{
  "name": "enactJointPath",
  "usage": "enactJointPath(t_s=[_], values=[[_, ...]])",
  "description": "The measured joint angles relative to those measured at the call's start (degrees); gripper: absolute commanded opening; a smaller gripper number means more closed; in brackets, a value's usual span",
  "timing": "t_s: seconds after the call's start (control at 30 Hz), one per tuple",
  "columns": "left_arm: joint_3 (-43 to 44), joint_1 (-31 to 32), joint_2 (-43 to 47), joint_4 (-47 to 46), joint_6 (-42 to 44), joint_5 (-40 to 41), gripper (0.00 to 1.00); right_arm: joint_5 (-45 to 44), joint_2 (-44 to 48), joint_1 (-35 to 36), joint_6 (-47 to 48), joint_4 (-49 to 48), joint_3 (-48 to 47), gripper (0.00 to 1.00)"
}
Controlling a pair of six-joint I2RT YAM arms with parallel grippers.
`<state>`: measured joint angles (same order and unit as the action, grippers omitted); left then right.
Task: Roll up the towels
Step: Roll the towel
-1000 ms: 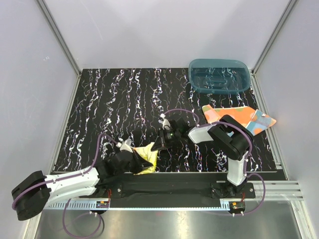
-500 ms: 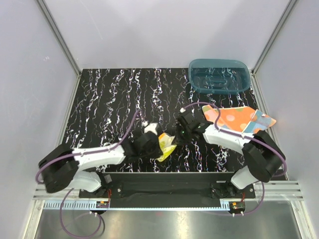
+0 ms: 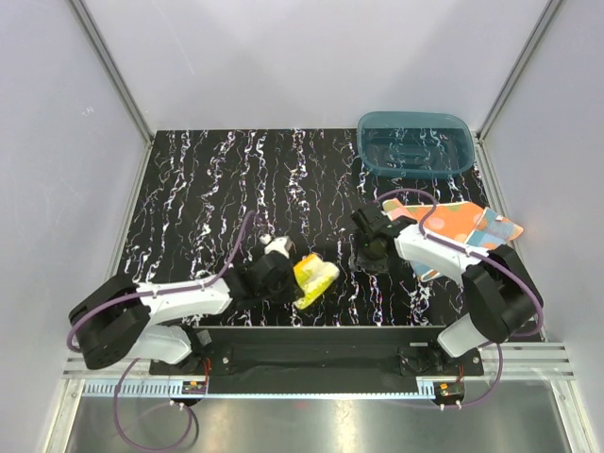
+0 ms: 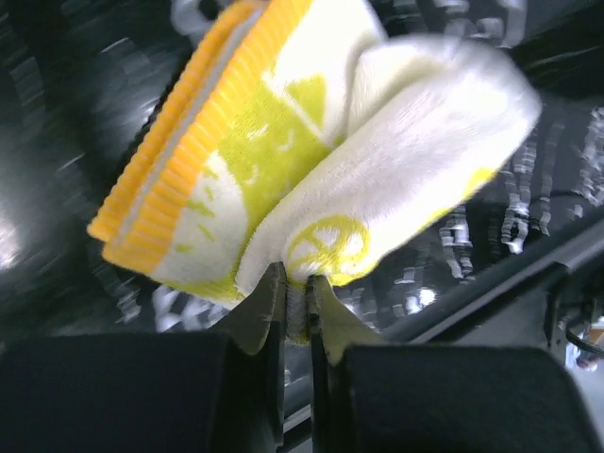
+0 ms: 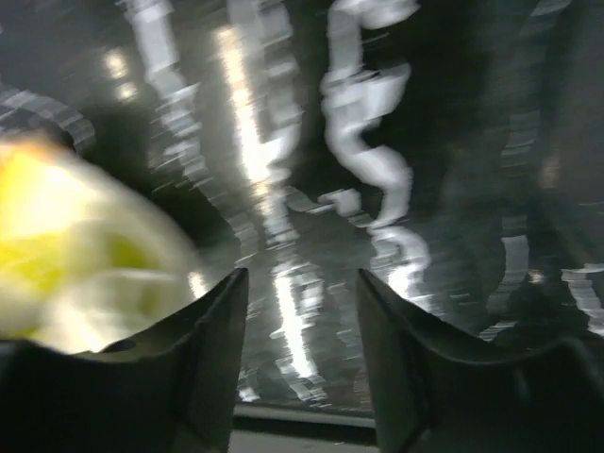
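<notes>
Towel [image 4: 377, 160], yellow, pinched in left tool [image 4: 294, 283]; right tool [image 5: 300, 283] parted.

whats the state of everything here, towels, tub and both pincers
yellow towel: loosely folded over, not rolled, edge pinched by the left pincer
orange dotted towel: lying spread out, unrolled, one corner turned over
teal tub: upright, nothing seen inside
left pincer: shut on the yellow towel
right pincer: open, holding nothing

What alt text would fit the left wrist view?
The left gripper is shut on a fold of the yellow towel, which bunches in thick folds above it. The black marbled table lies blurred behind.
</notes>
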<state>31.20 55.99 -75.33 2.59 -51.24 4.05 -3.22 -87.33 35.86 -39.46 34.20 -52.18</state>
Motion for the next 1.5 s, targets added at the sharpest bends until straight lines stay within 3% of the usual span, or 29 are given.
enactJointPath(t_s=[0.1,0.27,0.37,0.53,0.7,1.0,1.27,1.5], values=[[-4.15,-2.1,3.1,0.11,-4.55,-0.72,0.0,-1.81,-0.98,-4.15,2.01,2.54,-0.2,0.71],[-6.91,-4.87,5.44,-0.76,-10.34,-2.62,0.0,-0.83,-1.29,-5.88,4.46,3.1,-1.25,0.72],[-8.48,-6.86,5.53,-2.91,-13.38,-4.98,0.0,4.76,0.57,-5.88,5.51,0.09,-0.74,0.71],[-14.03,-10.23,6.67,-10.78,-18.75,-9.16,0.0,21.94,8.35,-5.79,4.17,-16.74,7.63,0.69],[-17.57,-12.48,6.6,-16.87,-22.36,-12.28,0.0,31.8,5.42,-4.63,-0.37,-33.09,14.73,0.66],[-20.37,-15.08,5.46,-22.82,-24.28,-15.98,0.0,37.27,-9.86,-1.64,-6.75,-54.14,16.81,0.6],[-22.43,-16.87,4.68,-26.77,-24.98,-18.71,0.0,38.21,-15.61,0.57,-9.99,-66.31,16.79,0.57],[-23.45,-18.1,3.5,-29.92,-25.38,-20.68,0.0,39.39,-19.21,1.4,-13.11,-77.07,17.35,0.71]])
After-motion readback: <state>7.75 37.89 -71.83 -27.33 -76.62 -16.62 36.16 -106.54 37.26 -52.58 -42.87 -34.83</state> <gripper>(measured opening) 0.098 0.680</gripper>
